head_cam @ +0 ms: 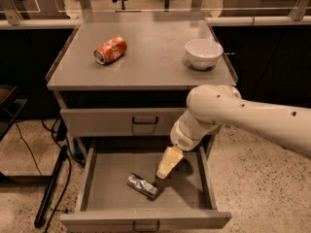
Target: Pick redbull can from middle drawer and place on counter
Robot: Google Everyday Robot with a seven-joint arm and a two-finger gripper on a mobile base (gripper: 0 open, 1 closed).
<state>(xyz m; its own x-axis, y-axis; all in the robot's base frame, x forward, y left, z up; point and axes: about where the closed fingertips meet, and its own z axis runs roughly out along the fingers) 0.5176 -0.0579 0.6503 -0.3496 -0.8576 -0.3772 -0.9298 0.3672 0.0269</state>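
1. Progress is early: the middle drawer (107,178) stands pulled open, and the redbull can (143,185) lies on its side on the drawer floor, not yet lifted.
2. The gripper (163,172) hangs inside the drawer, just beside the can's right end. Whether it is open or closed cannot be told, and no grasp shows.
3. Grasping, lifting out and setting the can on the counter surface (150,67) all appear to remain.
4. The drawer holds only this can. The surface carries a tipped orange can (110,50) and a white bowl (203,53).
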